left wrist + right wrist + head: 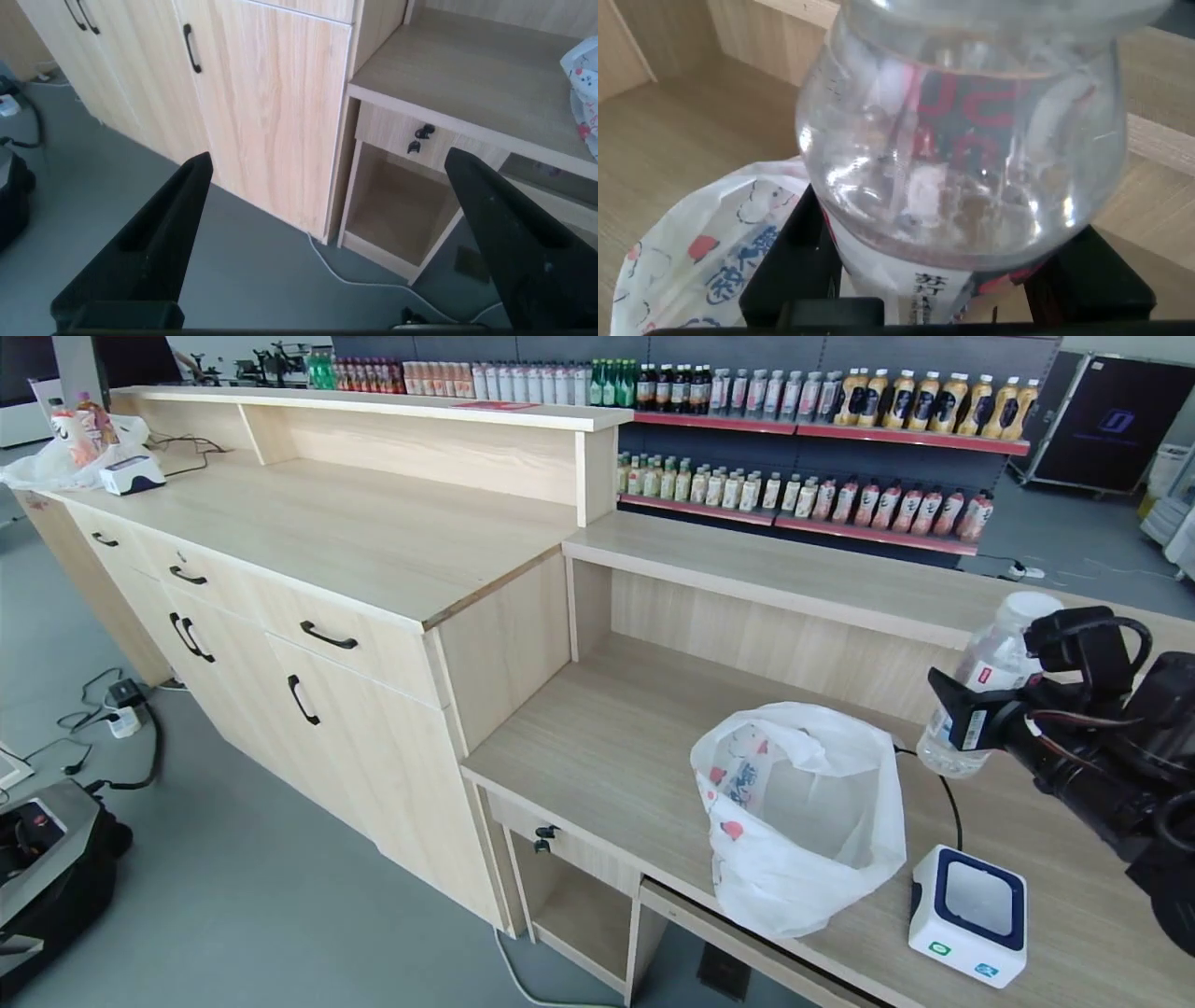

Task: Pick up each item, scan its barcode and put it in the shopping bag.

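Your right gripper (971, 714) has its black fingers clamped on the clear, ribbed plastic water bottle (982, 695) with a white cap and a red-and-white label. It holds the bottle in the air, slightly tilted, above the low counter and near the right of the bag's mouth. The wrist view shows the bottle's rounded shoulder (962, 168) close up.

The thin white plastic shopping bag (775, 877), crinkled and printed with small pictures, stands open on the pale wood-grain laminate counter (607, 747). Just beside it sits the white square scanner box (971, 915) with a dark blue frame around its window.

Your left gripper (327, 252) has its tapered black fingers wide apart over the smooth grey floor (233, 859), beside the black-handled cabinet doors (308, 700). Red-edged shelves of bottled drinks (803, 429) line the back wall.
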